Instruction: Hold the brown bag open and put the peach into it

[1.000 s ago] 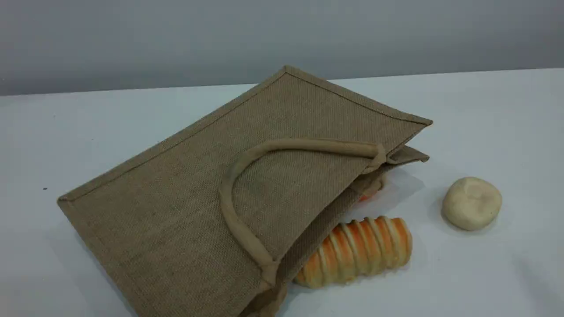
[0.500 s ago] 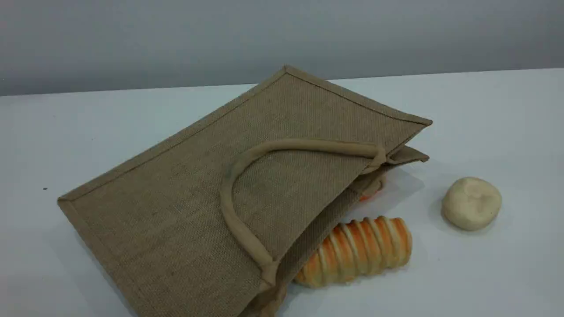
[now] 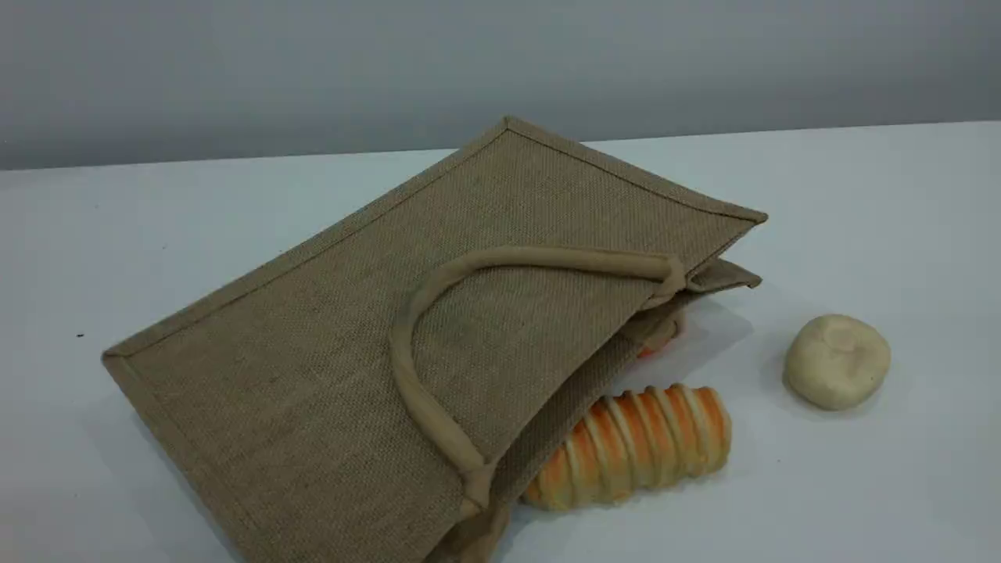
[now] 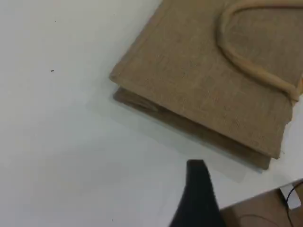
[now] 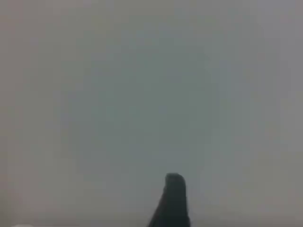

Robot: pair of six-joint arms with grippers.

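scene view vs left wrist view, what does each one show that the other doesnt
Only the scene view shows the striped orange bread roll, the cream-white lumpy ball and the bag's open mouth edge.

Only the left wrist view shows the left hand, one dark fingertip high above the table, holding nothing, plus the table's edge.

Both show the brown bag lying flat on the white table with its beige handle on top. The peach is not clearly visible in either.

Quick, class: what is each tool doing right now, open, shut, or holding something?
Left tool: open, holding nothing, above the table near the bag.
Right tool: open, holding nothing.
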